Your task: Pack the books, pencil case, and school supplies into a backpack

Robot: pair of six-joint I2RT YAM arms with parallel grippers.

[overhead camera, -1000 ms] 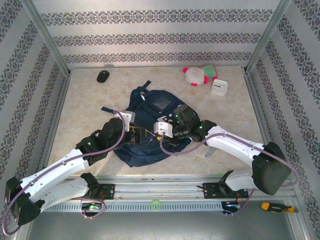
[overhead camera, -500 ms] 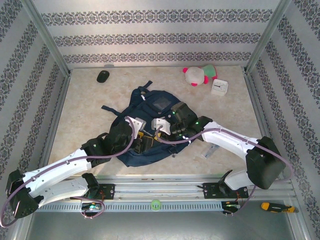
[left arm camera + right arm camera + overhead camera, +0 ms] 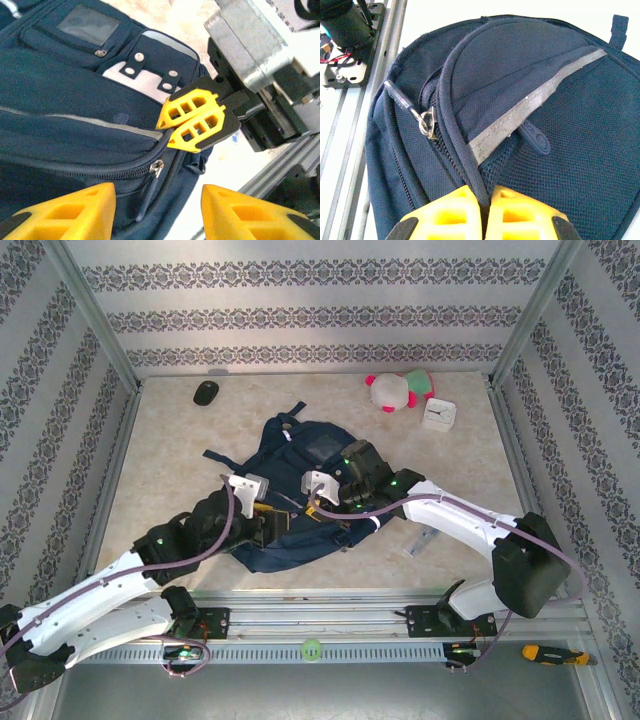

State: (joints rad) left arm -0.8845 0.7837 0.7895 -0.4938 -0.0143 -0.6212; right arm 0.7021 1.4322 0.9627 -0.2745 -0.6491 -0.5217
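Change since earlier: left arm (image 3: pixel 110 585) has swung back and leftward, so its wrist stands farther from the right wrist than half a second ago; right arm (image 3: pixel 460 525) and backpack (image 3: pixel 290 545) lie much as they did.
Backpack, place: flat on the desk (image 3: pixel 170 460) near its middle, just ahead of the two arm bases, with both wrists over its near half.
Backpack, fabric: dark navy cloth, with a navy mesh panel (image 3: pixel 590 130) on one face.
Backpack, markings: a thin grey-white stripe (image 3: pixel 530 107) runs slantwise across the mesh; a grey-white patch (image 3: pixel 145 82) carries two dark tabs with pale studs; beyond it sits a small window pocket (image 3: pixel 87 24).
Backpack, fittings: a metal zip pull (image 3: pixel 157 168) hangs on a closed zip line; a ring of zip pulls (image 3: pixel 426 122) lies by the piped seams; a dark strap (image 3: pixel 215 457) trails to the left.
Left jaws: apart, yellow, poised over the zipped side of the backpack and facing the right jaws.
Right jaws: together, clamped on a piped seam of the backpack beside the stripe.
Far edge of desk: plush toy (image 3: pixel 393 390), white clock (image 3: pixel 438 415), black mouse (image 3: pixel 205 392).
Near rail, right: screwdriver (image 3: pixel 553 653).
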